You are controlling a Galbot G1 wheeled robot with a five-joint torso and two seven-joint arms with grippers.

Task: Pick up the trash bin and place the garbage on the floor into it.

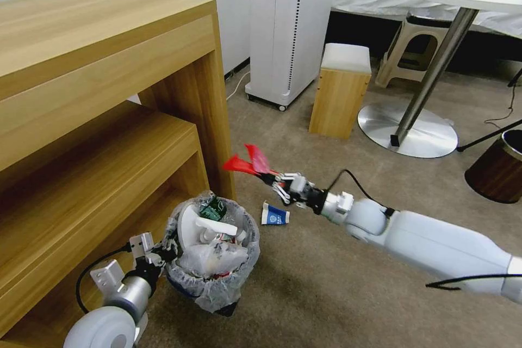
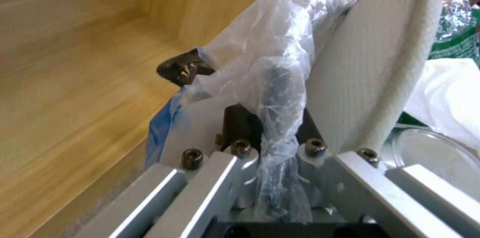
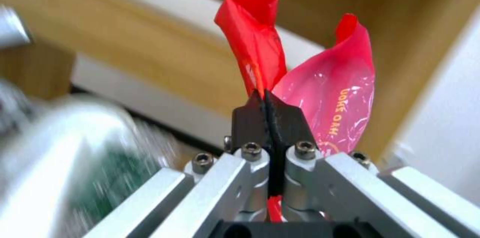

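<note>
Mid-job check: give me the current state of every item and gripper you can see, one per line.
Small round black trash bin with whitish bag liner: upright, nearly full, rim gripped.
Left gripper: shut on the bin's rim and liner.
Right gripper: shut on the wrapper.
Red plastic wrapper: held in the air beyond the bin, not over it.
Blue-white carton: lying on the carpet.
Beige carpet floor: carton left on it.

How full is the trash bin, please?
Nearly full: the trash bin holds litter heaped to its rim, a white slipper sticking up.
</note>
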